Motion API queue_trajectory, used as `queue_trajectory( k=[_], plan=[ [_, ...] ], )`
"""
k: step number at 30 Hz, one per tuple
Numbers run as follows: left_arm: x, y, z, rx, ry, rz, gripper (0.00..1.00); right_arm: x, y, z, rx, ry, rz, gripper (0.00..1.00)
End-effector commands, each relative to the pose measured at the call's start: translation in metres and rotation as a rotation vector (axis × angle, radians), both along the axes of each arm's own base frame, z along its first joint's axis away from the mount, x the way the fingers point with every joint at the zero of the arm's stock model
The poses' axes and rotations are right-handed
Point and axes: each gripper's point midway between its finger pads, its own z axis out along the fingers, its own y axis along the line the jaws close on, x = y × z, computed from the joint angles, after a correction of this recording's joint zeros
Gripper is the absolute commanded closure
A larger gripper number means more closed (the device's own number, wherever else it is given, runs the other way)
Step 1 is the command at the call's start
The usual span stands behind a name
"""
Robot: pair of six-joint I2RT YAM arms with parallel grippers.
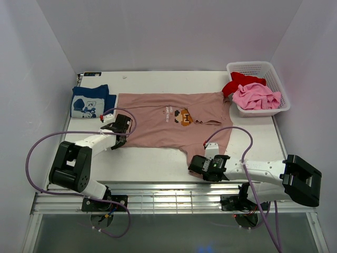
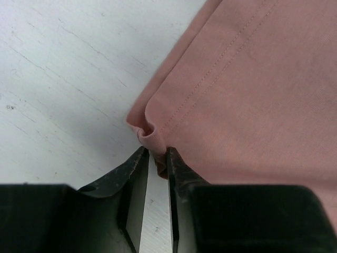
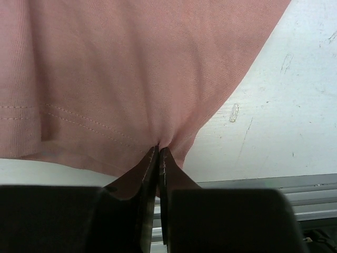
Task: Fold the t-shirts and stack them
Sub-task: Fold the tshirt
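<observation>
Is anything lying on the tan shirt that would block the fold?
Nothing visible lies on the tan shirt. Left gripper and right gripper pinch its near edge; navy shirt and basket sit off its ends.

Four t-shirts: one dusty pink-tan tee (image 1: 158, 124), one navy tee (image 1: 89, 101), one red tee (image 1: 239, 81) and one bright pink tee (image 1: 256, 96). One white basket (image 1: 263, 67). Two grippers: left gripper (image 2: 155, 155), right gripper (image 3: 159, 150). One table (image 1: 158, 79).

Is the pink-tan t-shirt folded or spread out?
Spread out: the pink-tan t-shirt lies flat, print up; left gripper and right gripper pinch its near edge.
</observation>
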Motion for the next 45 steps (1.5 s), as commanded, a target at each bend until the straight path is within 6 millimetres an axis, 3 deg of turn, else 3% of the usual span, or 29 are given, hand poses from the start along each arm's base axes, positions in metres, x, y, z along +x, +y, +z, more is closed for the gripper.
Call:
queue_trajectory(
  k=[1, 6, 8, 12, 16, 19, 23, 29, 30, 32, 33, 35, 36, 39, 40, 45],
  plan=[
    [-0.001, 0.004, 0.004, 0.030, 0.001, 0.013, 0.70, -0.022, -0.022, -0.019, -0.077, 0.093, 0.003, 0.92],
    [0.005, 0.005, 0.010, 0.034, -0.019, 0.016, 0.98, -0.015, -0.017, -0.002, -0.095, 0.049, 0.008, 0.92],
    [0.008, 0.004, 0.013, 0.035, -0.031, 0.012, 1.00, -0.008, -0.019, 0.009, -0.125, 0.016, 0.011, 0.92],
    [0.015, 0.003, 0.019, 0.037, -0.044, 0.006, 1.00, 0.013, -0.002, 0.040, -0.125, -0.069, 0.019, 0.92],
    [0.024, 0.001, 0.026, 0.040, -0.065, 0.002, 1.00, 0.034, 0.008, 0.057, -0.141, -0.127, 0.024, 0.92],
    [0.036, 0.001, 0.037, 0.046, -0.100, 0.002, 1.00, 0.059, 0.005, 0.067, -0.181, -0.168, 0.013, 0.92],
    [0.060, -0.002, 0.058, 0.062, -0.158, -0.003, 1.00, 0.110, 0.004, 0.082, -0.160, -0.230, -0.022, 0.92],
    [0.093, -0.002, 0.061, 0.090, -0.153, -0.009, 1.00, 0.179, -0.004, 0.094, -0.176, -0.283, -0.017, 0.92],
    [0.103, -0.004, 0.067, 0.084, -0.169, -0.011, 1.00, 0.195, 0.004, 0.104, -0.143, -0.316, -0.016, 0.92],
    [0.110, -0.003, 0.060, 0.086, -0.146, -0.014, 1.00, 0.216, 0.004, 0.103, -0.173, -0.305, 0.005, 0.92],
    [0.115, -0.003, 0.061, 0.086, -0.149, -0.014, 1.00, 0.232, 0.011, 0.115, -0.154, -0.336, 0.004, 0.92],
    [0.127, -0.003, 0.064, 0.088, -0.156, -0.013, 1.00, 0.252, 0.011, 0.112, -0.173, -0.322, 0.006, 0.92],
    [0.130, -0.003, 0.065, 0.089, -0.158, -0.015, 1.00, 0.267, 0.017, 0.127, -0.167, -0.353, 0.016, 0.92],
    [0.144, -0.001, 0.073, 0.088, -0.177, -0.014, 1.00, 0.290, 0.015, 0.122, -0.208, -0.332, 0.033, 0.92],
    [0.151, 0.001, 0.078, 0.086, -0.189, -0.008, 1.00, 0.302, 0.016, 0.134, -0.199, -0.359, 0.025, 0.92],
    [0.170, 0.005, 0.086, 0.076, -0.204, -0.018, 1.00, 0.330, 0.010, 0.148, -0.209, -0.382, 0.026, 0.92]
  ],
)
